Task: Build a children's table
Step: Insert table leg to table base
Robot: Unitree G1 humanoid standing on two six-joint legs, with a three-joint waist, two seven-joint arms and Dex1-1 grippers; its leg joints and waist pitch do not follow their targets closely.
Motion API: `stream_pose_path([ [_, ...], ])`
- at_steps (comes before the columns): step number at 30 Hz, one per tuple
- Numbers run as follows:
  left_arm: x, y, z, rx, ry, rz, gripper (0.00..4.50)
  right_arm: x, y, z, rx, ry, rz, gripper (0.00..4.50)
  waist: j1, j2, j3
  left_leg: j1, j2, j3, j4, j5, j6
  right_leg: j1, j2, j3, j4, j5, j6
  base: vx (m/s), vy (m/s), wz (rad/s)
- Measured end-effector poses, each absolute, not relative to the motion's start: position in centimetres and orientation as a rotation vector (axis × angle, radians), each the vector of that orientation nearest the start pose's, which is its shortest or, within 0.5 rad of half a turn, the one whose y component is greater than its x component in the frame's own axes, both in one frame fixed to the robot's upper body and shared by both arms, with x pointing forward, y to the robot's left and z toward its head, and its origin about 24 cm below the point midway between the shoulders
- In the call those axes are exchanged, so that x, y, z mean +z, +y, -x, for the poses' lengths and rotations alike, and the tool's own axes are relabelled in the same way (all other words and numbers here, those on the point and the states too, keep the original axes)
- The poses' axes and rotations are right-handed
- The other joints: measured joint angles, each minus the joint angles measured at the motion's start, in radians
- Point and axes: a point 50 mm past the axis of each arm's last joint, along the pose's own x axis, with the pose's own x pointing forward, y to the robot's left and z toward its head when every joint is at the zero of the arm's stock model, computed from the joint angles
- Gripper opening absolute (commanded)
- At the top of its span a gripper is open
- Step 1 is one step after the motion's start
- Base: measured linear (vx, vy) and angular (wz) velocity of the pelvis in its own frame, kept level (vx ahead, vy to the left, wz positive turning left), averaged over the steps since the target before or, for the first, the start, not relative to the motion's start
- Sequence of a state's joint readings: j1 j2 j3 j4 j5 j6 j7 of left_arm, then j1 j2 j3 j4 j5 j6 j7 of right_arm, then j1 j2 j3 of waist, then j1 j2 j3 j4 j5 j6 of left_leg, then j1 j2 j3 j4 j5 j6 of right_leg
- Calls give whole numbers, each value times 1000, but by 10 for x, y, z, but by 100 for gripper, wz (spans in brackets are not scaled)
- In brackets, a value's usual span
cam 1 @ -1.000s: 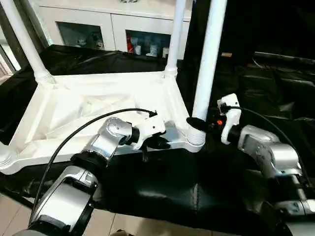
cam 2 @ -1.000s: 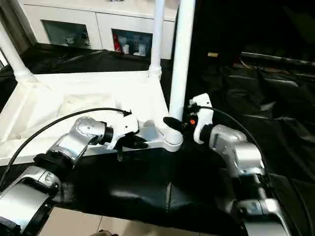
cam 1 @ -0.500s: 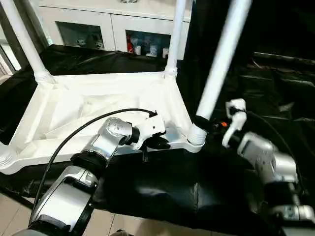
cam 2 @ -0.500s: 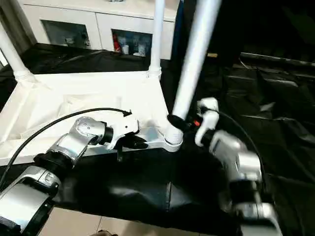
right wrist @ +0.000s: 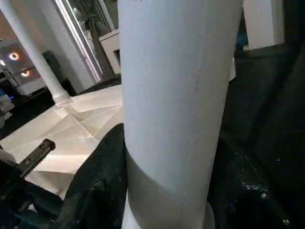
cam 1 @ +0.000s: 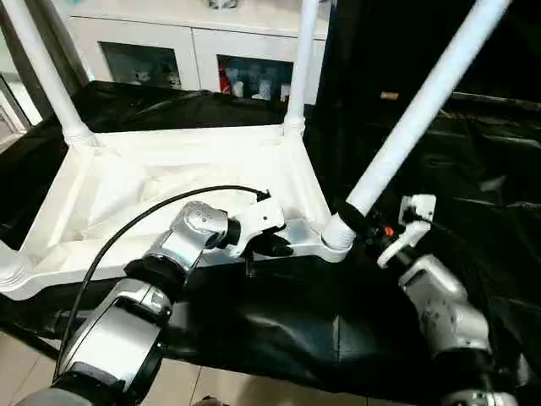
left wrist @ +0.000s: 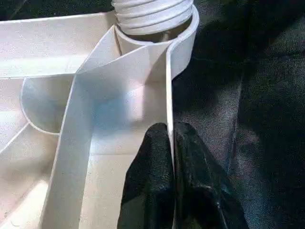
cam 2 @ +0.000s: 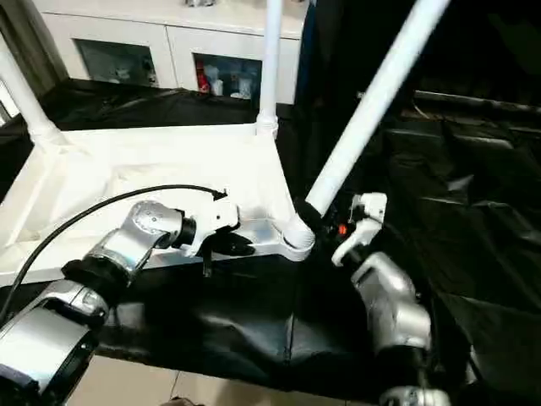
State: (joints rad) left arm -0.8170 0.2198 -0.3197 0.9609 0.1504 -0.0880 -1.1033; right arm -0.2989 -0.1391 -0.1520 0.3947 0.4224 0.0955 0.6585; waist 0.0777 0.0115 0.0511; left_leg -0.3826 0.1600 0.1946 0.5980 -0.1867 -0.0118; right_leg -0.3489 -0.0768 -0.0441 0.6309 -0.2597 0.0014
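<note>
1. The tabletop (cam 1: 169, 182) lies upside down on the black-draped counter (cam 1: 279, 321); three legs stand in corner sockets.
2. The left claw (left wrist: 171, 143) pinches its rim.
3. The right claw (cam 1: 359, 227) grips the fourth leg (cam 1: 423, 106), which leans in its socket: probably not seated.

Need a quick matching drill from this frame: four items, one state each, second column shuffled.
Items:
1. left gripper
2. right gripper
3. near right leg
4. far right leg

States:
A. upright in its socket
B. leaning away from the tabletop
C. pinching the tabletop's rim
D. around a leg's base

Pairs: 1-C, 2-D, 3-B, 4-A
</note>
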Motion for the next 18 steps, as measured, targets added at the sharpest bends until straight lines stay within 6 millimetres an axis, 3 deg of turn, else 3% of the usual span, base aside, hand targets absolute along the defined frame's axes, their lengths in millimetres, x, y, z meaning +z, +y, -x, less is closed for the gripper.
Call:
stream_pose_path([
  [10, 53, 92, -345, -1340, 412, -536, 0, 36, -165, -294, 530, -11, -337, 187, 0, 10, -1, 0, 0, 0, 0, 0, 0, 0, 0, 0, -1, 0, 0, 0, 0, 0],
  [18, 52, 94, -345, -1340, 410, -541, 0, 44, -160, -294, 621, 17, -153, 187, -2, 13, -3, 0, 0, 0, -1, 0, 0, 0, 0, 0, -1, 0, 0, 0, 0, 0],
])
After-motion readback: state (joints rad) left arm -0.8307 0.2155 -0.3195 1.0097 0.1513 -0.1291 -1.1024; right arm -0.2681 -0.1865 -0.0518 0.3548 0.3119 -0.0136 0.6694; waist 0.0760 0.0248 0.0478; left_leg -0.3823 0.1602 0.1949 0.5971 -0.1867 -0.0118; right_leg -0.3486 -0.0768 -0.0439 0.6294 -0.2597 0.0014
